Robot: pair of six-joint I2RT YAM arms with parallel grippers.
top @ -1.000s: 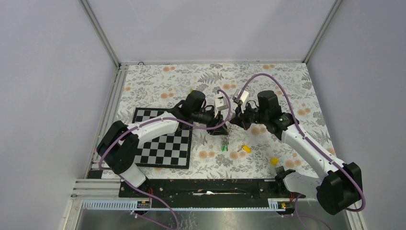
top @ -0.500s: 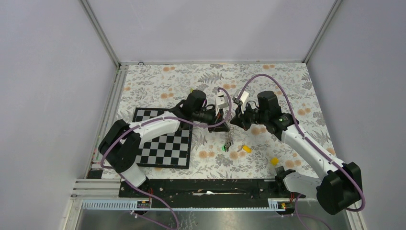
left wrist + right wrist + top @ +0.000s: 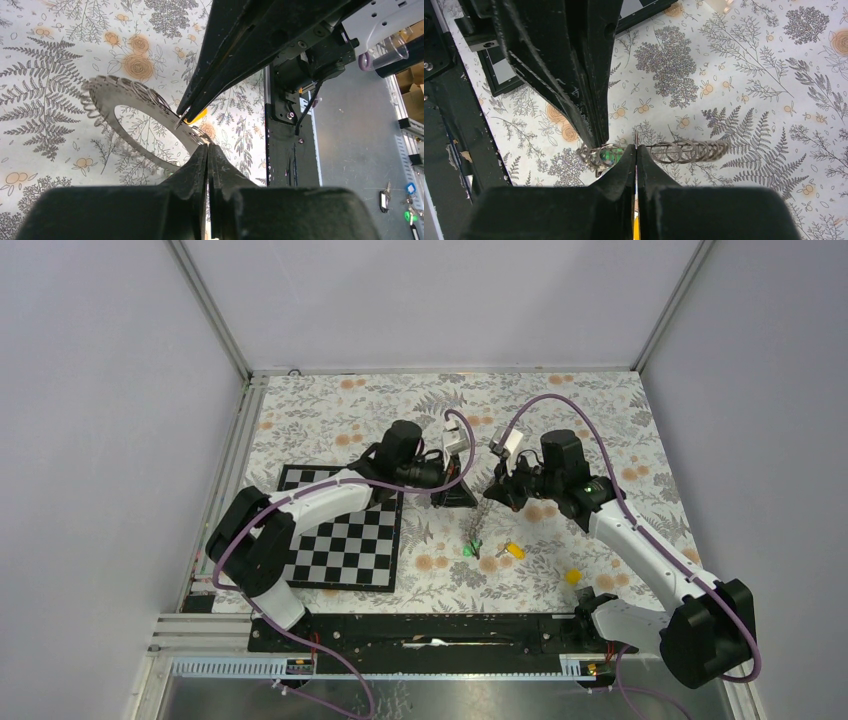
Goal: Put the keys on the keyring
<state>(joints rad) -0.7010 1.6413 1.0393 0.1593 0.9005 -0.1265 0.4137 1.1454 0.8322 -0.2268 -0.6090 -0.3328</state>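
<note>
While the left gripper (image 3: 208, 148) is clenched on the near rim of the keyring (image 3: 130, 94), the right gripper (image 3: 181, 119) pinches the same rim just beside it, holding the loop tilted over the tabletop (image 3: 600, 410) with a green key (image 3: 610, 156) beneath. Judged light, thin, stiff and slick: grip the toothed rim edge-on. Versus one second ago, the left jaws have shut and that wrist sits further left.
</note>
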